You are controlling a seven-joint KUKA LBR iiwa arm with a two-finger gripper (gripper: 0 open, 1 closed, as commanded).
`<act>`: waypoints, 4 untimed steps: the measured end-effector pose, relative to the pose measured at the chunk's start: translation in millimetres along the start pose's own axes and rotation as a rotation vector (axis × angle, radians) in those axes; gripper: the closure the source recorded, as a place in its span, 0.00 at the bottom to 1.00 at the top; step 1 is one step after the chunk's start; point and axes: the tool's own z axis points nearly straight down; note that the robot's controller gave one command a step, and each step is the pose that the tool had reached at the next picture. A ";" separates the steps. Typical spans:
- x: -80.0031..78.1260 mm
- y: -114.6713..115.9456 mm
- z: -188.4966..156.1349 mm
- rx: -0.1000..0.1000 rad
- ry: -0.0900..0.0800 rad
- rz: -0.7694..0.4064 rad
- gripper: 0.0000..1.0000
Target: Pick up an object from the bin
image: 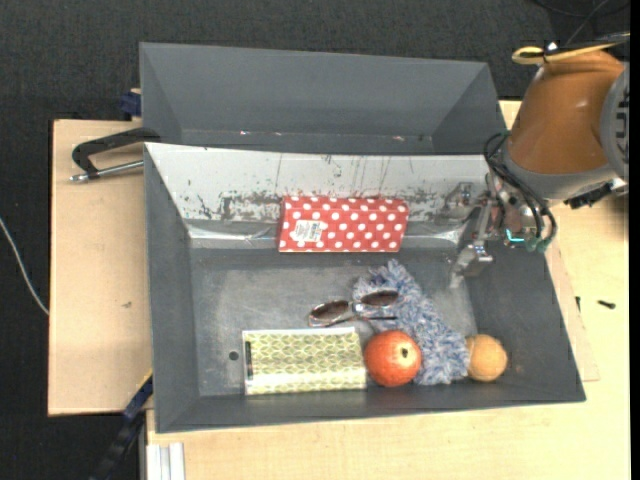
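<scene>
Pincer hangs at frame right, above the blue fuzzy cloth; its opening cannot be told.

The arm enters from the right side, its wrist wrapped in a rounded orange cover that sits over the bin's right rim, near the far right corner. Under the cover, a dark collar carries looped black cables with a small green spot among them. From this collar the metal claw reaches leftward and downward at a tilt, just inside the right wall and close to the far wall. Its tip hangs low above the bin floor at the far right corner, apart from the walls
</scene>
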 end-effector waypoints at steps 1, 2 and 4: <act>14.2 17.3 20.0 0.005 -0.018 -0.039 0.00; 58.0 67.3 82.8 0.001 -0.002 -0.138 1.00; 76.0 56.4 -59.3 0.002 -0.012 -0.199 1.00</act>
